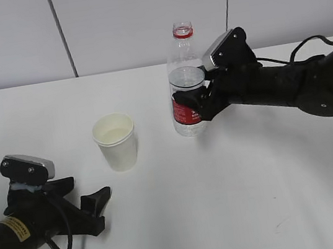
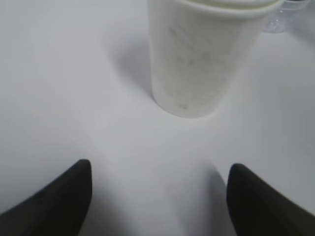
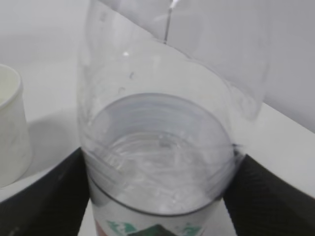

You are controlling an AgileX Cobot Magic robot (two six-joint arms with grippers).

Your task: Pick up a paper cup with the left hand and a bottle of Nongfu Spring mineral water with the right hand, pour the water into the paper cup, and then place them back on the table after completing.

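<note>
A white paper cup [image 1: 116, 143] stands upright on the white table [image 1: 256, 180]. In the left wrist view the cup [image 2: 202, 59] fills the top middle, a short way ahead of the fingertips. My left gripper [image 1: 85, 190] lies low at the front left, open and empty, its gap [image 2: 160, 167] showing only bare table. The clear bottle [image 1: 185, 74], uncapped with a red neck ring and red label, stands on the table, partly filled with water. My right gripper [image 1: 186, 106] reaches in from the right and is shut on the bottle [image 3: 157, 147] at label height, a black finger [image 3: 54, 191] pressed against each side.
A grey panelled wall runs behind the table's far edge. White tabletop lies between cup and bottle. The cup's rim [image 3: 10, 128] shows at the left of the right wrist view. Loose black cables hang beside the left arm [image 1: 20, 234].
</note>
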